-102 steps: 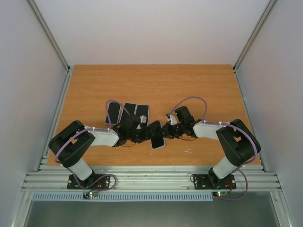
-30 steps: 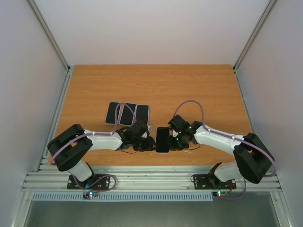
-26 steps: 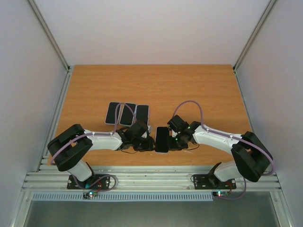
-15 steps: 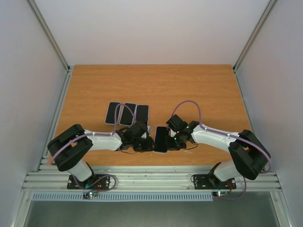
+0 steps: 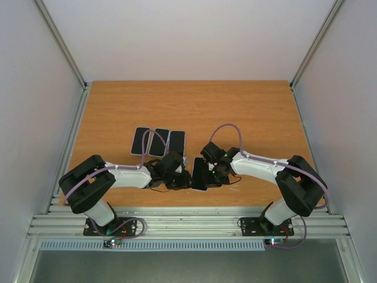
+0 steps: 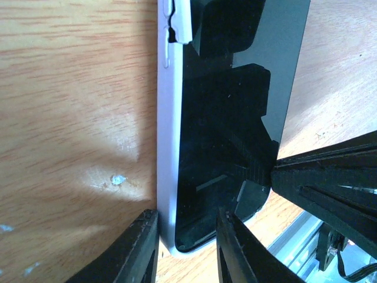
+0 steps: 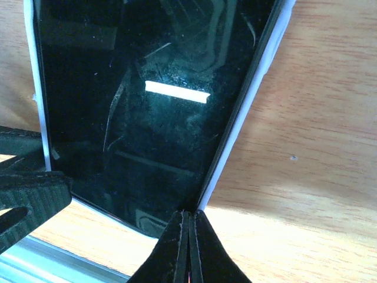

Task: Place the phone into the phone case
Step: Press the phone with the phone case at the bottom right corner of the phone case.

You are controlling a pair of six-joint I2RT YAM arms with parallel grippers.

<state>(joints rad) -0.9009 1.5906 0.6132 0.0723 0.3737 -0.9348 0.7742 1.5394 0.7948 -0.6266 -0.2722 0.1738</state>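
The black phone (image 5: 200, 172) lies screen up in its white case (image 6: 166, 147) on the table between my two grippers. In the left wrist view the phone's screen (image 6: 230, 118) sits inside the case's rim. My left gripper (image 6: 187, 247) is open and straddles the case's near left corner, with one finger (image 6: 141, 247) on the table outside the rim and the other (image 6: 235, 250) over the screen. My right gripper (image 7: 189, 219) is shut, and its joined tips press on the seam between the phone's edge (image 7: 232, 124) and the white rim (image 7: 250, 112).
Three more dark phones or cases (image 5: 158, 142) lie side by side at the back left of the wooden table (image 5: 253, 112). The table's front metal rail (image 5: 188, 219) runs close in front of the grippers. The right gripper's black body (image 6: 330, 188) shows in the left wrist view.
The right gripper has slid left along the phone's right side, and its arm has swung with it. The phone and case have shifted slightly left. The left arm is nearly still.
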